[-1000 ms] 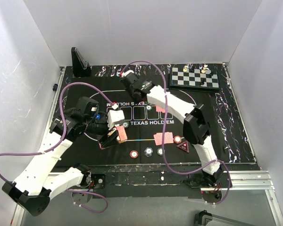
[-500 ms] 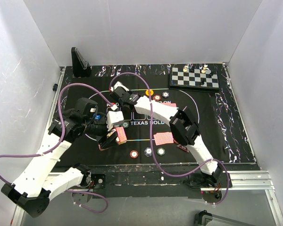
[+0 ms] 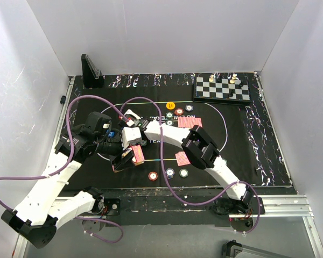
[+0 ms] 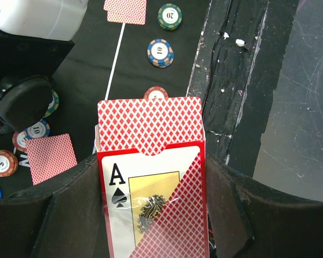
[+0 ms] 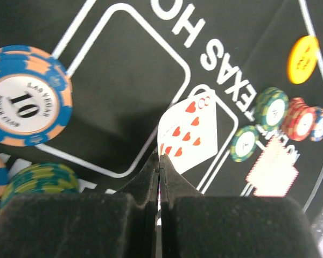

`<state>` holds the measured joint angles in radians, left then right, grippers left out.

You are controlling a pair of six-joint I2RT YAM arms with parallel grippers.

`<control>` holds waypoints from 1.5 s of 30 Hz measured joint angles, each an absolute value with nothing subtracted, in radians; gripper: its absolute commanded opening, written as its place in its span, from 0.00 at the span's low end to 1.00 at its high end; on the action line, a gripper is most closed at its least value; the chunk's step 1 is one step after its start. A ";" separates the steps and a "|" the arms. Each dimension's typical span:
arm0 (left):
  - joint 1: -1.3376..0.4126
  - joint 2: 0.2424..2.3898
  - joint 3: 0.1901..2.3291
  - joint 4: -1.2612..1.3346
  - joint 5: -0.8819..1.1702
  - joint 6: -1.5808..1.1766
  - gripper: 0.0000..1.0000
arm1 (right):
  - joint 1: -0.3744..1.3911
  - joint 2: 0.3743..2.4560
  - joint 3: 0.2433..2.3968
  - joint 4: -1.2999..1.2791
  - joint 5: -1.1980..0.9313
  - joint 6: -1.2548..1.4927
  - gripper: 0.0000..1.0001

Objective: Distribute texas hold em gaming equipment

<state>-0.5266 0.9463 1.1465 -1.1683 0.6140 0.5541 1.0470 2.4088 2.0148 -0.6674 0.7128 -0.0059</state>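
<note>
As the right arm has swung left across the mat, its end effector pinches the eight of hearts above it, probably for laying down. The left end effector is clamped on the card box.

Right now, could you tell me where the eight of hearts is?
In the right wrist view, the eight of hearts is pinched in the right gripper, just left of the green chips.

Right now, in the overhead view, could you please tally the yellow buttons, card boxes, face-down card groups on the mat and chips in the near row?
yellow button: 1
card box: 1
face-down card groups: 2
near-row chips: 3 (the right arm may hide more)
Total: 7
</note>
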 measured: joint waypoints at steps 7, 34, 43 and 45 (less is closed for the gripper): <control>-0.527 0.946 1.147 -1.167 0.614 0.553 0.20 | 1.047 2.407 2.014 -0.682 0.608 0.105 0.13; -0.527 0.946 1.147 -1.150 0.614 0.542 0.20 | 0.897 2.195 1.917 -0.747 0.302 0.299 0.28; -0.527 0.947 1.147 -1.144 0.614 0.542 0.20 | 0.639 1.891 1.544 -0.657 0.176 0.459 0.20; -0.527 0.949 1.147 -1.143 0.614 0.542 0.20 | 0.611 1.868 1.495 -0.636 0.159 0.490 0.18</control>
<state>-0.5266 0.9493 1.1469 -1.1435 0.6144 0.5419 0.6109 1.8683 1.4952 -0.6357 0.1585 0.4896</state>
